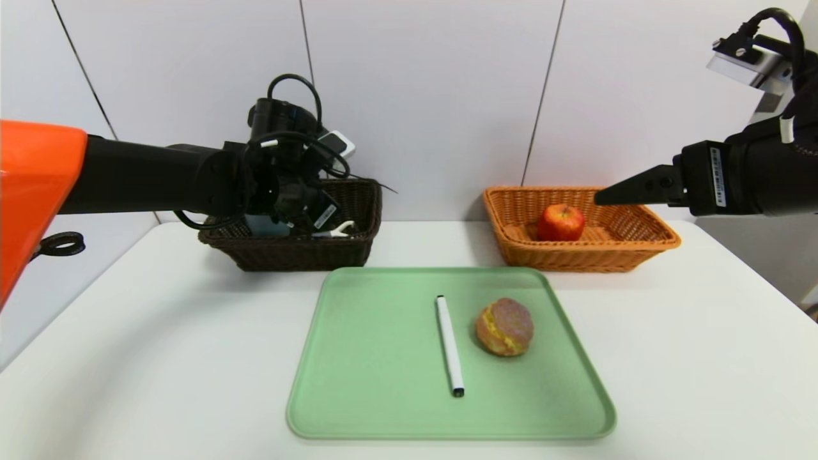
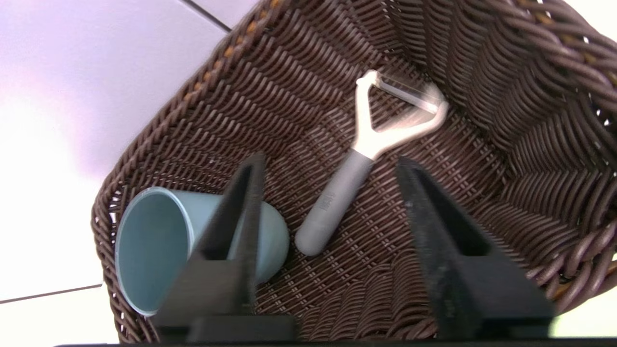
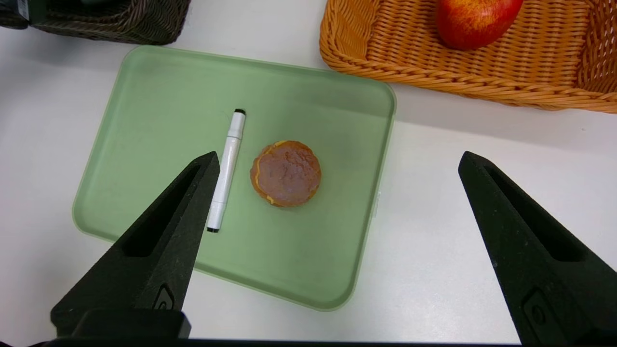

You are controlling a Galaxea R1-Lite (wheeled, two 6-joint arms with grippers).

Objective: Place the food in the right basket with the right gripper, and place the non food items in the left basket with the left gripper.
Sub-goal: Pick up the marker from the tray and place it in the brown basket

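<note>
- We count one table [image 1: 128,358], white, carrying everything else.
- We see one green tray [image 1: 370,358] at the centre of the head view, holding two things: one pen [image 1: 449,345] and one bun [image 1: 505,326], the bun just at the pen's 3 o'clock and apart from it.
- We count two baskets. The brown basket [image 1: 358,211] sits at the tray's 11 o'clock and holds two items: one cup [image 2: 144,250] lying on its side and one peeler [image 2: 366,144] lying flat just beside it.
- The orange basket [image 1: 639,246] sits at the tray's 1 o'clock and holds one apple [image 1: 560,222].
- We count two grippers. The left gripper [image 2: 332,168] hangs over the brown basket, jaws apart and empty, with the peeler's handle lying below the gap.
- The right gripper [image 3: 337,161] hovers at the orange basket's 3 o'clock, above the table, jaws spread wide and holding nothing.
</note>
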